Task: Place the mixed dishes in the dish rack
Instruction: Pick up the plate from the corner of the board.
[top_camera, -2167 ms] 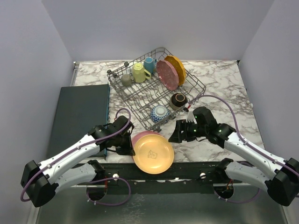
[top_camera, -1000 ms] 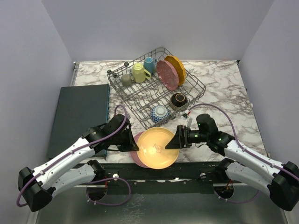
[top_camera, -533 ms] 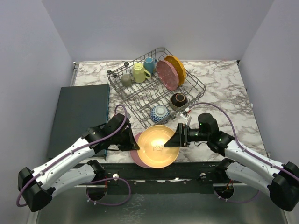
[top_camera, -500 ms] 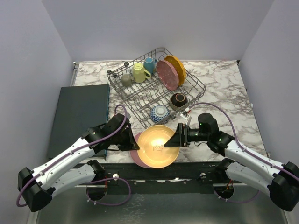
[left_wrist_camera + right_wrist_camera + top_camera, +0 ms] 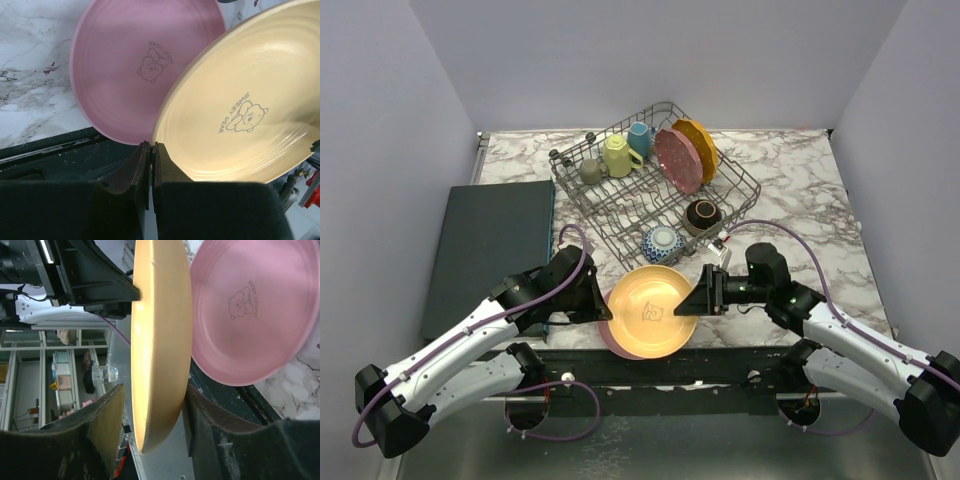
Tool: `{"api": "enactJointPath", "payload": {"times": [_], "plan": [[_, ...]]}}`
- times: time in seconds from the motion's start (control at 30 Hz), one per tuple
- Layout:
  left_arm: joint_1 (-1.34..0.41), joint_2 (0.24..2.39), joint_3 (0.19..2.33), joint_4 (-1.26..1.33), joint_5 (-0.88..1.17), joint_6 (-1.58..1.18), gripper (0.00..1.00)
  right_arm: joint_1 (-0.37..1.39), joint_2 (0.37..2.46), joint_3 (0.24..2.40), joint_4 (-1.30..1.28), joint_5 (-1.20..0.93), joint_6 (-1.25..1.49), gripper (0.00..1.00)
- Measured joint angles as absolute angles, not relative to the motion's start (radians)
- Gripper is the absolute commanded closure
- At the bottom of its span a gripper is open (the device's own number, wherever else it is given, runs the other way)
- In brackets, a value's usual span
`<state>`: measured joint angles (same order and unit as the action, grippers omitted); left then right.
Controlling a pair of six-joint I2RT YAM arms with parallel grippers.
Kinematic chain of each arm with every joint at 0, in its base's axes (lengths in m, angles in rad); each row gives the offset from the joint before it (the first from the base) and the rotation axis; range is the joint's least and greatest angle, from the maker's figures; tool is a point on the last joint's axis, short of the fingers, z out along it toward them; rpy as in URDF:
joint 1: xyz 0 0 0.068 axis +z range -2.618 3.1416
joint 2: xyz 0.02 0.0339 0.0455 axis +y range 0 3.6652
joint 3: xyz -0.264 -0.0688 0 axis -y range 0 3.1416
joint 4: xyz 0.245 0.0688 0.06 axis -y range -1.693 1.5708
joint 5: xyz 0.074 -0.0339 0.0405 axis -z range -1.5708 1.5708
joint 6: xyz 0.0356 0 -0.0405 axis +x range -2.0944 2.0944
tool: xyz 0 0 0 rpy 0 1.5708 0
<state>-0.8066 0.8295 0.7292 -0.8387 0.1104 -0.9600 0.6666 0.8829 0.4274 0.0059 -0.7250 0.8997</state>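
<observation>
Peach plate (image 5: 650, 311) pinched in left fingers (image 5: 142, 167), right fingers (image 5: 107, 425) straddling rim

"SWEET DEAR" on peach plate (image 5: 240, 75), maybe pink plate (image 5: 125, 55)

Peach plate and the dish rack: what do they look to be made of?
The peach plate looks like glazed ceramic, or possibly melamine: it is smooth and glossy, with faint concentric rings and a printed bear. The dish rack looks like grey metal wire, with thin rods crossing in a grid.

With left fingers (image 5: 143, 167) pinched tight, right fingers (image 5: 106, 432) stand spread apart
</observation>
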Motion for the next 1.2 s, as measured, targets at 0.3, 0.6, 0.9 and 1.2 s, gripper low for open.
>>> {"api": "enactJointPath", "payload": {"times": [0.3, 0.6, 0.9, 1.2], "plan": [[-0.807, 0.832, 0.729, -0.854, 0.100, -0.953, 1.00, 0.666, 0.891, 0.430, 0.004, -0.711, 0.919, 0.79], [-0.807, 0.833, 0.748, -0.860, 0.083, -0.942, 0.74, 0.666, 0.898, 0.442, -0.028, -0.672, 0.907, 0.99], [-0.807, 0.854, 0.786, -0.856, 0.050, -0.930, 0.43, 0.667, 0.900, 0.542, -0.144, -0.598, 0.835, 0.99], [-0.807, 0.864, 0.866, -0.859, -0.020, -0.892, 0.31, 0.667, 0.937, 0.672, -0.296, -0.474, 0.739, 0.99]]}}
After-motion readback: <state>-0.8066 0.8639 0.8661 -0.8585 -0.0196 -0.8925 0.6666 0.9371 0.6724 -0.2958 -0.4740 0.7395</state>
